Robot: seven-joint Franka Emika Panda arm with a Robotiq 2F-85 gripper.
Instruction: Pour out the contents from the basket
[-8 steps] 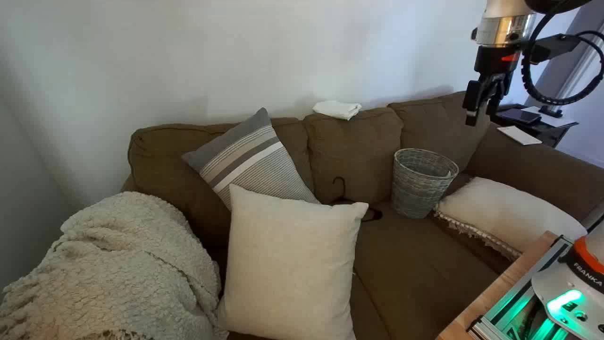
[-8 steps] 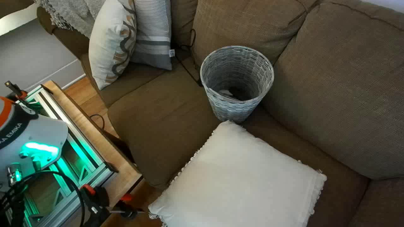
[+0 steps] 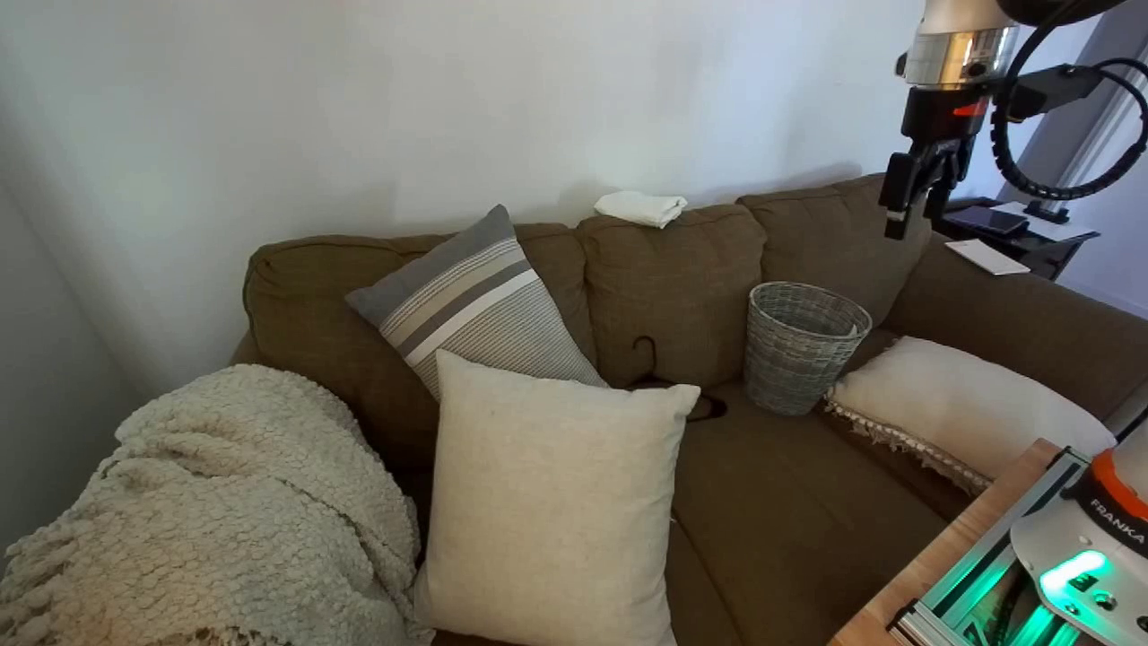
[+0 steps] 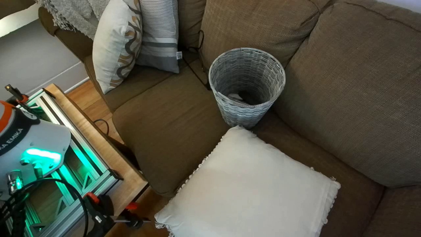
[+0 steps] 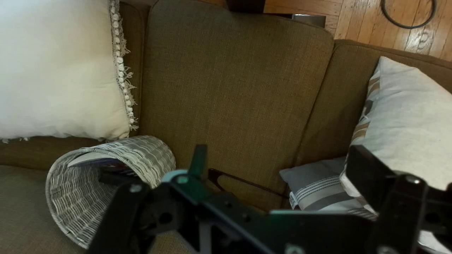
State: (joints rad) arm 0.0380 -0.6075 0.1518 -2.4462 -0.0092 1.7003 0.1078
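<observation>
The grey woven basket [image 3: 801, 368] stands upright on the brown sofa seat, against the backrest, in both exterior views [image 4: 245, 115]. It also shows at the left of the wrist view [image 5: 150, 155]. Inside it I see a whitish item [image 4: 235, 96] low down. In the wrist view a pale flat edge [image 5: 89, 158] and a dark item [image 5: 116, 170] show in its mouth; the rest of the contents is hidden. My gripper [image 3: 913, 217] is high above the sofa, apart from the basket. In the wrist view its fingers [image 5: 282, 157] are wide apart with nothing between them.
A white tasselled pillow [image 4: 253, 187] lies close beside the basket. A dark hanger [image 5: 247, 182] lies on the seat on its other side. A striped pillow [image 3: 502, 305] and a cream pillow [image 3: 556, 502] are farther along. The robot's wooden table [image 4: 131, 181] stands before the sofa.
</observation>
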